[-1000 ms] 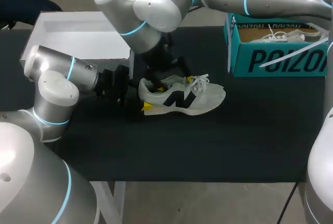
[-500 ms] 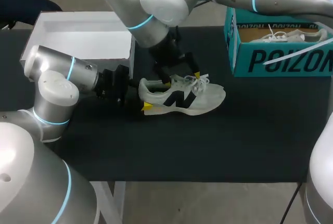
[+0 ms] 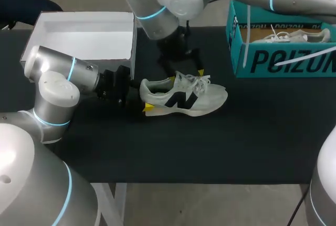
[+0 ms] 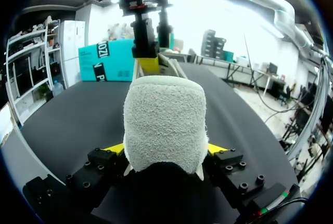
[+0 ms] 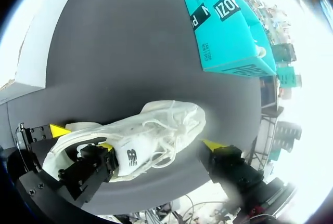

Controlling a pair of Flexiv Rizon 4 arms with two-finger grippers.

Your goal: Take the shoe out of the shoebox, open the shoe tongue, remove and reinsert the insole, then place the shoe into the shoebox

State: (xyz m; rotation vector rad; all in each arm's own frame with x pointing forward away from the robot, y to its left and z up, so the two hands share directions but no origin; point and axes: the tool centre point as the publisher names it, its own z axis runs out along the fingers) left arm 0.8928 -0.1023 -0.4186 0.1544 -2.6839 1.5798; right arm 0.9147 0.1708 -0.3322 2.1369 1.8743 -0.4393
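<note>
A white shoe (image 3: 185,96) with a dark side logo lies on its sole on the black table, toe to the right. My left gripper (image 3: 143,98) comes in low from the left and is shut on the shoe's heel (image 4: 164,125), a yellow tip on either side. My right gripper (image 3: 186,75) hangs just above the laces and tongue (image 5: 136,154), open wide; one fingertip (image 5: 106,146) is beside the tongue, the other (image 5: 210,144) stands clear of the shoe. The teal shoebox (image 3: 281,61) stands at the back right with a second white shoe (image 3: 286,36) inside.
A white box lid (image 3: 84,36) lies at the back left, just behind my left arm. The teal shoebox (image 5: 229,31) shows beyond the shoe's toe in the right wrist view. Bare black tabletop (image 3: 210,147) stretches in front of the shoe.
My right gripper has risen up and back from the shoe's opening to above the laces. The left gripper and the shoe have stayed put.
</note>
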